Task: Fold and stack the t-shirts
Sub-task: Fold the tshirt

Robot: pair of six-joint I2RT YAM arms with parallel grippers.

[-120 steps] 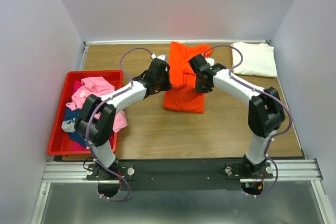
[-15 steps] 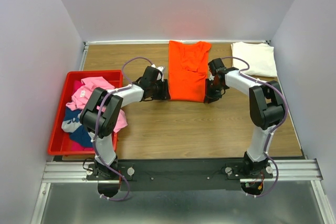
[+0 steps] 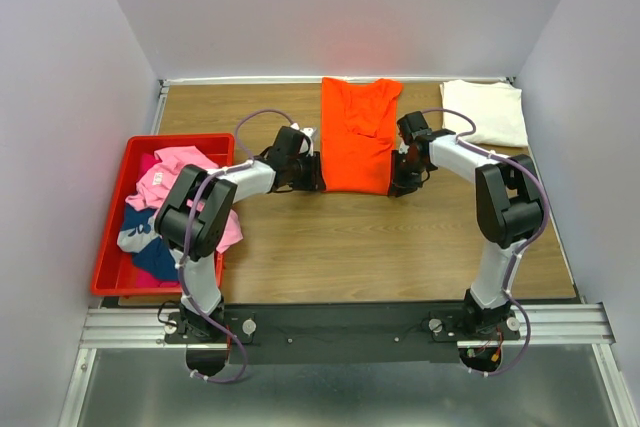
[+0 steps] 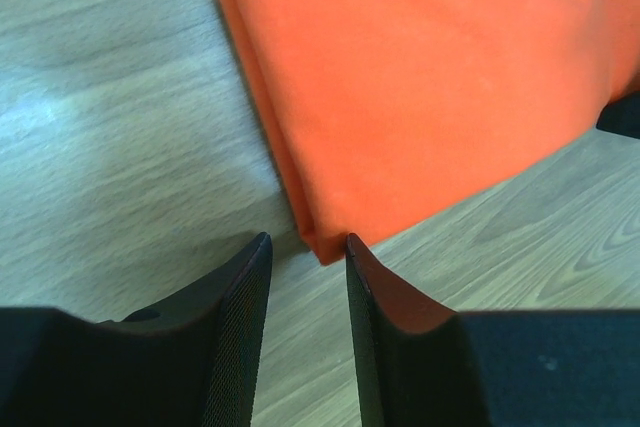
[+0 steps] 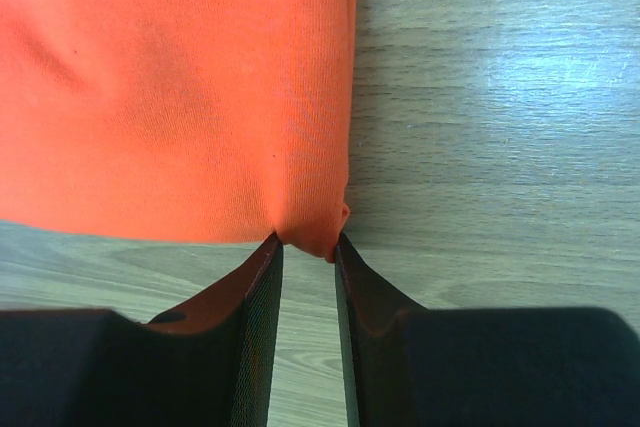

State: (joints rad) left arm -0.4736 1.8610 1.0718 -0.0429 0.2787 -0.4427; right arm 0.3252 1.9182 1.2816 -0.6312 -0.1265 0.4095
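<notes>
Folding orange t-shirt: right gripper pinches its corner, left gripper closing on another. Cream t-shirt folded; pile in red bin waits.

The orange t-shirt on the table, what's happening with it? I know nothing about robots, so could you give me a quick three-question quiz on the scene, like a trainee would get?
1. True or false: the orange t-shirt lies crumpled in a heap.
2. Which part of it does the right end effector pinch? A) the collar B) a near corner C) a sleeve
3. What lies at the far right corner of the table?

Key
1. False: it lies flat, folded into a long strip.
2. B
3. The cream-white t-shirt, folded.
</notes>
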